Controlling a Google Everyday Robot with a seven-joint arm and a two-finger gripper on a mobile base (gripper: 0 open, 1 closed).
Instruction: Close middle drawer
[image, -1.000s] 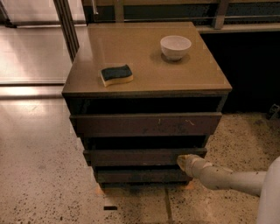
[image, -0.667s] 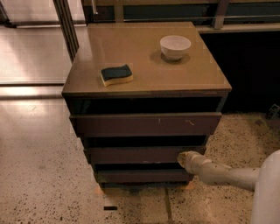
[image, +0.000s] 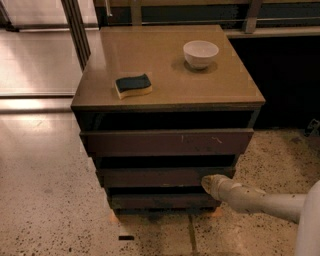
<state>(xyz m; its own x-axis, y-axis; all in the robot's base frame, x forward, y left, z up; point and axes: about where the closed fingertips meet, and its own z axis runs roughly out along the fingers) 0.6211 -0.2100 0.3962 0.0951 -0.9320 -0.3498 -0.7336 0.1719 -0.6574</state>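
Observation:
The middle drawer (image: 155, 176) is the second dark-brown front of the low cabinet (image: 165, 125), below the top front with pale scratch marks (image: 165, 141) and above the narrower lowest front (image: 160, 201). Its front sits a little behind the top front, with a dark gap above it. My gripper (image: 209, 183) is at the end of the pale arm that comes in from the lower right. Its tip is against the right part of the middle drawer's front.
A white bowl (image: 200, 53) and a dark sponge with a yellow underside (image: 133, 85) lie on the cabinet top. A metal post (image: 76, 30) stands behind the cabinet's left corner. A dark low wall runs along the right. Speckled floor lies in front.
The gripper has stayed on the right part of the middle drawer's front. The drawer front looks slightly further in than before.

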